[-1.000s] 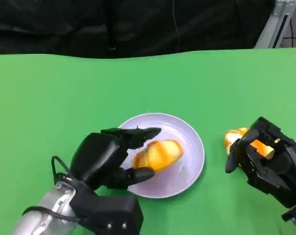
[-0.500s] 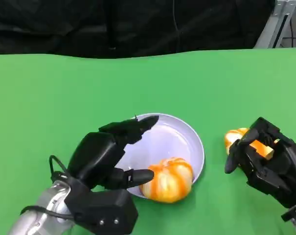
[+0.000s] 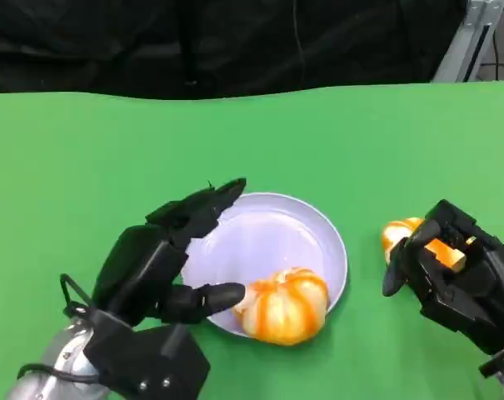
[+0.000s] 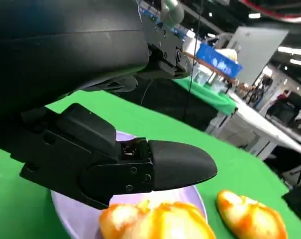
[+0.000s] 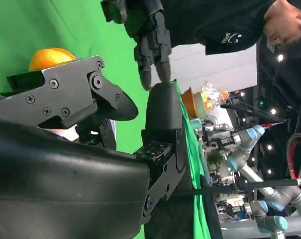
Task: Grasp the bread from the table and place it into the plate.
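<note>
Nearest the camera in the head view, the left hand (image 3: pixel 164 267) hovers at the near left edge of the plate (image 3: pixel 260 229), its fingers spread apart and holding nothing; one finger reaches up along the plate's left rim and the thumb points toward a bread roll (image 3: pixel 285 306) just beside its tip. That roll, orange-striped and pumpkin-shaped, sits on the plate's near rim, partly hanging over the edge. The left wrist view shows the same roll (image 4: pixel 155 223) under the thumb tip, with the pale plate (image 4: pixel 75 219) beneath it.

To the right, the right hand (image 3: pixel 456 275) hovers above the green table (image 3: pixel 360 142), fingers curled in front of a second bread roll (image 3: pixel 401 235) that shows orange between them and at the hand's left side; it lies on the table, apart from the plate. In the right wrist view this roll (image 5: pixel 50 57) peeks out behind the fingers.

Farther back, a person in dark clothing (image 5: pixel 225 25) stands beside the table.
</note>
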Controlling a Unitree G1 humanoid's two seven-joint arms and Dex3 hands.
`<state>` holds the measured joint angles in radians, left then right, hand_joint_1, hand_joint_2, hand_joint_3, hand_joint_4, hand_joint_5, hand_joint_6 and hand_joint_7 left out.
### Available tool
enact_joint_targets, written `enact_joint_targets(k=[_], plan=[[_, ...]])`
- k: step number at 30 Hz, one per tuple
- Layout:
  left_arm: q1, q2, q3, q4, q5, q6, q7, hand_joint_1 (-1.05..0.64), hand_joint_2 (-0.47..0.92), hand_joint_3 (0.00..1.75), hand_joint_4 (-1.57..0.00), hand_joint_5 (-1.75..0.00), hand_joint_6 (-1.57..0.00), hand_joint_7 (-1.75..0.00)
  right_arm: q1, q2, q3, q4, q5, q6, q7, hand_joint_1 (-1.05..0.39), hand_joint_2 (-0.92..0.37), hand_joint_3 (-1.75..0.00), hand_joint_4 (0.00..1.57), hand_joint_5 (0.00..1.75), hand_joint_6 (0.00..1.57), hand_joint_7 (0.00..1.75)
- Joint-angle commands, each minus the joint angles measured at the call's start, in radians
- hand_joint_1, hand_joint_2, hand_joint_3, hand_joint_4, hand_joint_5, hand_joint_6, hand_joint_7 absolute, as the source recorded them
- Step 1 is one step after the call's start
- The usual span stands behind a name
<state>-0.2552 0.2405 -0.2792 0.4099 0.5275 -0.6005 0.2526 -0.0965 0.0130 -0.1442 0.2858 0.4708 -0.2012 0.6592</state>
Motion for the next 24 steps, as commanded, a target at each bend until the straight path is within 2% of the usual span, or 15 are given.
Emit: enact_joint_targets(k=[1,10,24], plan=[[0.050,0.011,0.056,-0.043,-0.020,-0.029,0.051,-1.05,0.92,0.68,-0.28,-0.01,-0.21,0.00,0.003,-0.014,-0.007,0.000,0.004,-0.005,0.007,-0.01,-0.77,-0.93,0.60,1.75,0.46,1.57],[0.101,0.012,0.115,-0.080,-0.053,-0.065,0.062,-1.05,0.92,0.69,-0.31,-0.02,-0.24,-0.01,0.004,-0.015,-0.007,-0.001,0.005,-0.001,0.012,-0.01,-0.78,-0.93,0.60,1.75,0.46,1.56],[0.111,0.002,0.133,-0.091,-0.051,-0.067,0.052,-1.05,0.92,0.69,-0.33,-0.01,-0.25,-0.01,0.003,-0.015,-0.008,-0.001,0.006,0.001,0.012,-0.01,-0.77,-0.93,0.61,1.75,0.47,1.56]])
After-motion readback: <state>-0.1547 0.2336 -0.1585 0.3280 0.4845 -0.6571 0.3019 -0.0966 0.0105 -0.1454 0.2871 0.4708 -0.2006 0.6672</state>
